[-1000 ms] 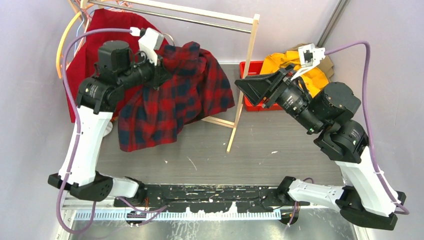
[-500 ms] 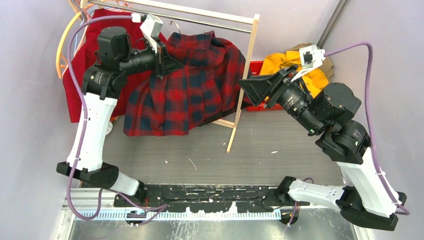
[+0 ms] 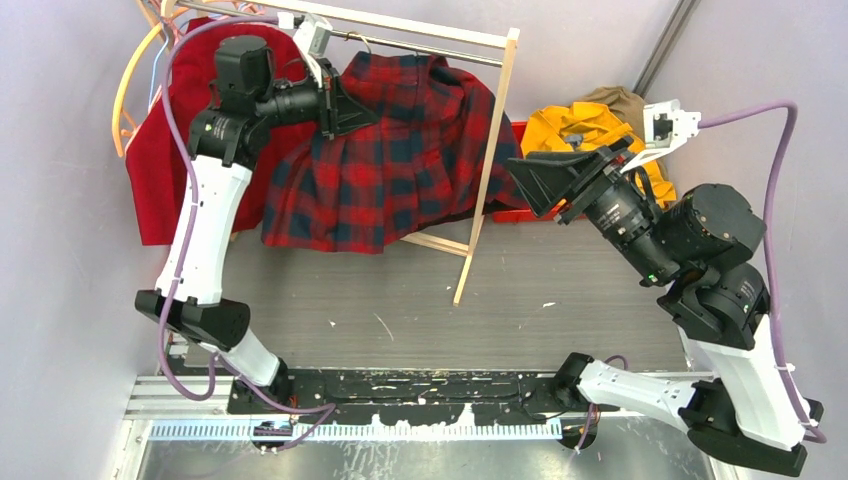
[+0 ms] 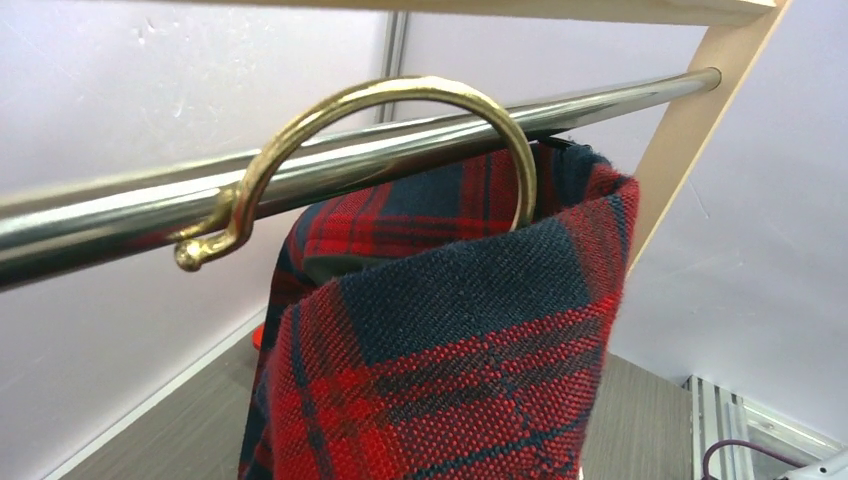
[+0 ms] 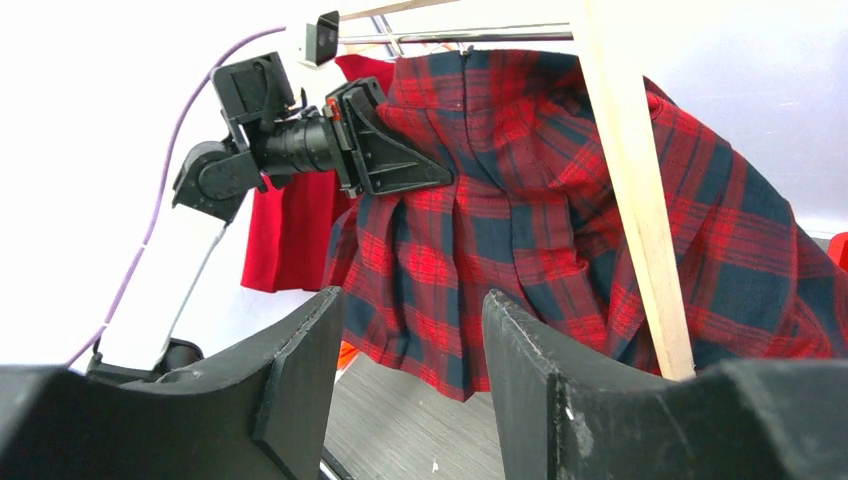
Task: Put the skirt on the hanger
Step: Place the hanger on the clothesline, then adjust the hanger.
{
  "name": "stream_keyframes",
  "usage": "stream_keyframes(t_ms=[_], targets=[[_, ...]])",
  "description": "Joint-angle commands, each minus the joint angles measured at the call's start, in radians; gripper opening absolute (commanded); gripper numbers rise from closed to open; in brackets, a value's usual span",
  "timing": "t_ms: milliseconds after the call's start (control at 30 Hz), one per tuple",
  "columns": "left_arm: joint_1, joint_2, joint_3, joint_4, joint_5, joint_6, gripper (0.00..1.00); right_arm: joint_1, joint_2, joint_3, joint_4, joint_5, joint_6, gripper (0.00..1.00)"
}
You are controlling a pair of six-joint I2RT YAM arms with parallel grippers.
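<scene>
Nearest to you, your right gripper [image 5: 412, 330] is hovering over the grey wood-grain table [image 3: 560, 270]. Its black fingers [image 5: 300, 370] are standing apart with nothing between them, and they are pointing toward the rack.

Just beyond it, the pale wooden upright post [image 3: 487, 170] of the clothes rack is leaning across the front of the red-and-navy plaid pleated skirt [image 3: 400, 150]. That skirt is hanging with its hem fanning wide above the table and its waistband raised to the rail.

Your left gripper [image 5: 440, 178] is reaching in from the left. Its fingers are drawn together to a narrow point and clamping the plaid cloth just below the waistband.

Above that grip, the hanger's curved brass-coloured metal hook [image 4: 420, 86] is rising out of the waistband. The rest of the hanger is lying hidden under the fabric. The hook is arching at the shiny steel rail [image 4: 620, 95] with its crown above the bar. You cannot tell from here whether it is circling the rail or only crossing in front of it.

Farther left, a plain bright-red fabric garment [image 3: 160, 170] is hanging at the rack's far end, behind your left arm. At the far right, a crumpled mustard-yellow cloth [image 3: 575, 125] is lying behind your right arm.
</scene>
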Motion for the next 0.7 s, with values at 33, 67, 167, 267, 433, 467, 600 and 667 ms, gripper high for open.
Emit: stream_keyframes(t_ms=[33,67,167,267,433,467,600,667], targets=[[0.014,-0.001,0.079,0.170,0.088,-0.026,0.00,-0.003,-0.006,0.006,0.026,0.019,-0.020,0.58],[0.016,0.007,0.084,0.169,0.093,-0.026,0.00,-0.002,-0.006,0.005,0.027,0.018,-0.020,0.58],[0.021,0.018,0.099,0.159,0.097,-0.023,0.00,-0.003,-0.007,0.002,0.027,0.021,-0.022,0.59],[0.022,-0.003,0.094,0.160,0.113,-0.021,0.00,-0.002,-0.008,-0.003,0.028,0.024,-0.025,0.59],[0.023,-0.018,0.106,0.155,0.139,-0.018,0.00,-0.003,0.001,-0.003,0.037,0.014,-0.025,0.59],[0.022,-0.012,0.122,0.141,0.144,-0.013,0.00,-0.003,0.003,-0.002,0.036,0.014,-0.025,0.59],[0.023,0.019,0.165,0.112,0.174,-0.002,0.00,-0.003,0.007,-0.002,0.040,0.009,-0.020,0.59],[0.025,0.030,0.188,0.094,0.193,0.006,0.00,-0.003,0.009,-0.001,0.041,0.004,-0.016,0.59]])
